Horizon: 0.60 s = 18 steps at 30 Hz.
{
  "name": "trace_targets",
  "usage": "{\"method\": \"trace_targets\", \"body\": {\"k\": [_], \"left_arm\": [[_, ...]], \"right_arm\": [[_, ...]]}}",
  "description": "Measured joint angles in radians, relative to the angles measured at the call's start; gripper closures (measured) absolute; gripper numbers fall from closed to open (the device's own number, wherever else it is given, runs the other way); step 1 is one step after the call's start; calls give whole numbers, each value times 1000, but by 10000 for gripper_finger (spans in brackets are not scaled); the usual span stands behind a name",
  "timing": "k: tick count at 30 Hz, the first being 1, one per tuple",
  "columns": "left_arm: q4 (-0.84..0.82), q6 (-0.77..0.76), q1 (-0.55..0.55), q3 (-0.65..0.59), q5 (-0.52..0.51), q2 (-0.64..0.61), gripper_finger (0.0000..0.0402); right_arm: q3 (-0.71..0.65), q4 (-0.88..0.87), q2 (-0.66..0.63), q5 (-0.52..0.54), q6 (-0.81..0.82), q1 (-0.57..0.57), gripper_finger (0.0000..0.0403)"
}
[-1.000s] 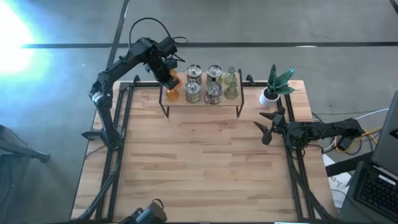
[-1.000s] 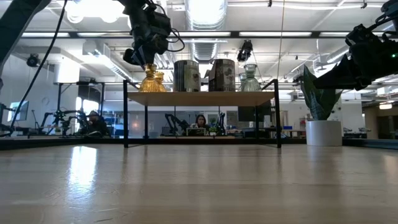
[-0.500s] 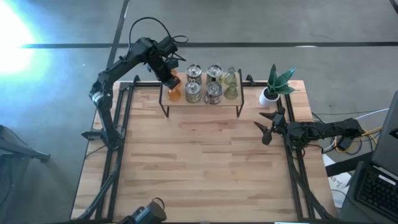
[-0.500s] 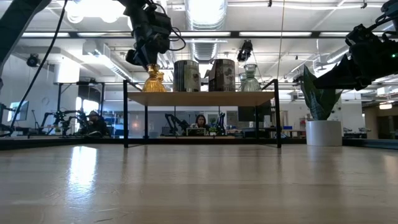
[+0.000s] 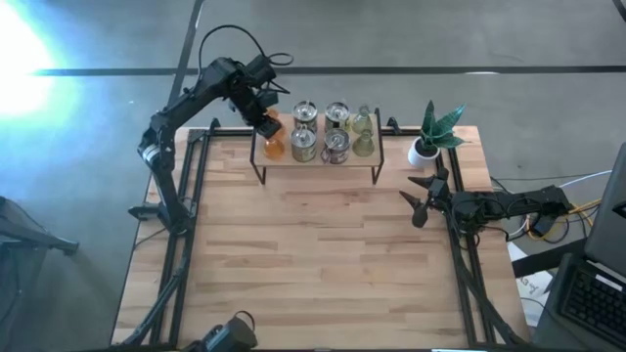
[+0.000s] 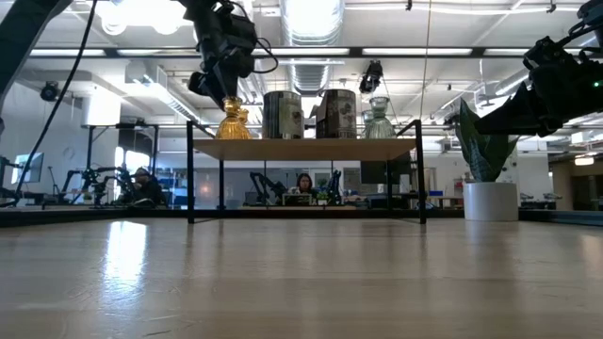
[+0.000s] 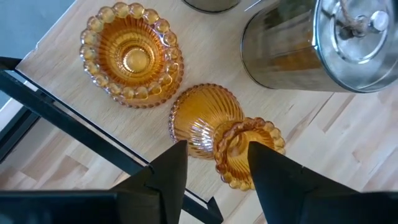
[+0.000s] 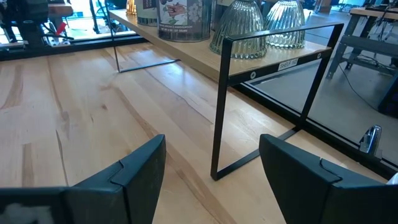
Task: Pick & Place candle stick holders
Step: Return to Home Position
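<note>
A small wooden shelf (image 5: 318, 164) on black legs stands at the table's far edge. On it are two orange candle stick holders (image 7: 132, 59) (image 7: 202, 118), pale green ones and several silvery tins. My left gripper (image 7: 217, 152) hangs over the shelf's left end, pointing steeply down and open. Its fingers stand on either side of the nearer orange holder's beaded top. That holder stands upright on its ribbed base. My right gripper (image 5: 419, 196) waits open at the table's right edge, with nothing between its fingers. My left gripper comes from above, with a finger on each side of the orange holder's beaded top rim (image 7: 249, 155). A gap shows at one finger. The other finger (image 7: 273, 180) overlaps the rim in the picture, and I cannot tell whether it touches.
A green plant in a white pot (image 5: 430, 137) stands at the far right, beside the shelf. The shelf's black frame (image 8: 217, 112) rises in front of my right gripper. The broad wooden tabletop (image 5: 313, 254) lies in front of the shelf.
In the low view the orange holder under my left gripper has shifted a little toward the shelf's middle. It now stands in front of the second orange one. Both arms have kept their places.
</note>
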Motion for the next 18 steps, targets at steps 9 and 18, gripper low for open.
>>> {"method": "trace_targets", "body": {"k": [9, 18], "left_arm": [[3, -1, 0, 0, -1, -31, 229], [37, -27, 7, 0, 118, -93, 229]], "right_arm": [[0, 0, 0, 0, 0, 0, 152], [0, 0, 0, 0, 0, 0, 152]]}}
